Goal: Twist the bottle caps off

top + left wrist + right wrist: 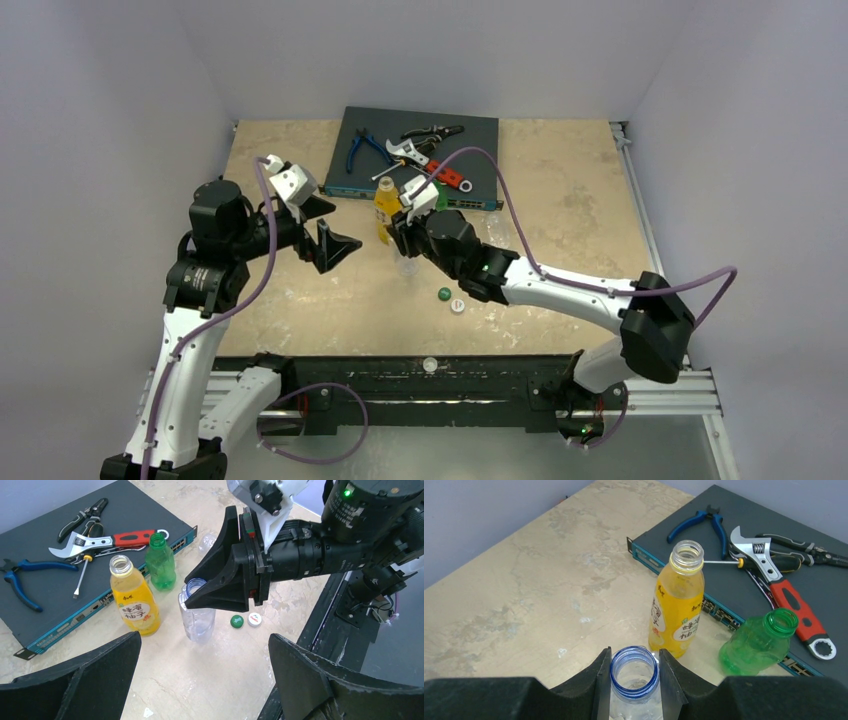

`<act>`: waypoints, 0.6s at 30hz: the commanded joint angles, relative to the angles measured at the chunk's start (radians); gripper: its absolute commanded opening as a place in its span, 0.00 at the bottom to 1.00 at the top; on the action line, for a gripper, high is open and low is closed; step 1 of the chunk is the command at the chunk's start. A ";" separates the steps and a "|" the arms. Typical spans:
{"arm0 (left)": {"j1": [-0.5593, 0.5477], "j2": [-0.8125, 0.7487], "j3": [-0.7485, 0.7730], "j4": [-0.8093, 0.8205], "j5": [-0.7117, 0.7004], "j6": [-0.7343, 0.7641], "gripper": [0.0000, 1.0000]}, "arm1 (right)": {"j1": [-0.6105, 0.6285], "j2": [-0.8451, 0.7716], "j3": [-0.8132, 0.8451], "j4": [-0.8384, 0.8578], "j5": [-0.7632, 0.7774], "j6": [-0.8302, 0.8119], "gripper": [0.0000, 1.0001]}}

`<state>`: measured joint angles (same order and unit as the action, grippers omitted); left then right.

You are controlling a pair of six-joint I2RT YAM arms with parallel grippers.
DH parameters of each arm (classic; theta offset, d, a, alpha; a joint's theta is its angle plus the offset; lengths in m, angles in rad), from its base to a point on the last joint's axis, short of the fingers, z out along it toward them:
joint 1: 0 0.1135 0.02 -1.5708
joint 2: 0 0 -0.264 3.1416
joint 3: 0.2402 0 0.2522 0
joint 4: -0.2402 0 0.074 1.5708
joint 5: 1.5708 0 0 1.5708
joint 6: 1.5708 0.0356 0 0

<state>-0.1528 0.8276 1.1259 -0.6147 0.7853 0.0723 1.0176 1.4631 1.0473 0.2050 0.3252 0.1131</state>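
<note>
Clear bottle (197,620), uncapped, neck clenched in right jaws, likely for steadying; left jaws released, near; green cap (237,621) beside.

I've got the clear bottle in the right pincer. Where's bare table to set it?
Widest bare table lies near-centre, between the left pincer and the green cap. More lies right of the dark box. Crowded: orange bottle and green bottle beside the clear bottle in the right pincer.

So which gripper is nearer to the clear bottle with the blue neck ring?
Right. The right gripper grips the clear bottle at its neck; the left gripper is open and apart, to its left.
</note>
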 commanded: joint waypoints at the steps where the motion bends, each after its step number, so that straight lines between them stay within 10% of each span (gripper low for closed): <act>1: -0.001 -0.010 0.003 0.030 -0.018 0.011 1.00 | -0.005 0.013 -0.038 0.171 0.060 0.015 0.14; 18: -0.001 -0.012 0.006 0.043 -0.005 0.016 1.00 | -0.005 0.057 -0.153 0.284 0.111 0.071 0.28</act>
<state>-0.1528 0.8261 1.1259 -0.6079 0.7788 0.0727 1.0138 1.5276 0.9070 0.4252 0.4103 0.1570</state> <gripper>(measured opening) 0.996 0.358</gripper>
